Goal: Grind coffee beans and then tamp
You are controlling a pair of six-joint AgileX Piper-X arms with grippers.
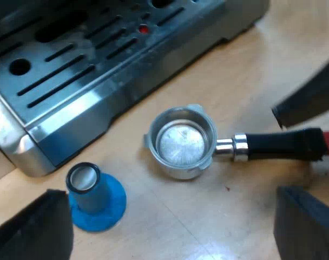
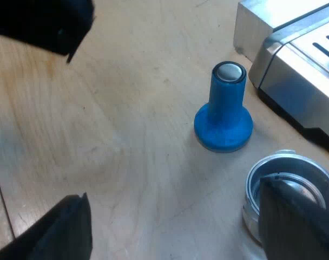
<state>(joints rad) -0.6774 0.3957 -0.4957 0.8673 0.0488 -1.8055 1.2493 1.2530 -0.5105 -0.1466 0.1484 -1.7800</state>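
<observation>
Round metal holder, dark red-ended handle, basket empty, loose on wooden table.
Apparently staged for grinding by steel espresso machine, blue flanged tamper upright beside it; left gripper, right gripper: fingers apart, empty.

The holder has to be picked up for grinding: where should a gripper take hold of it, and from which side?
Grip the metal holder by its dark handle, coming down from above with a finger on each side. It lies flat on the table with the basket opening up, and the handle is straight, narrow and free of the espresso machine and blue tamper.
</observation>
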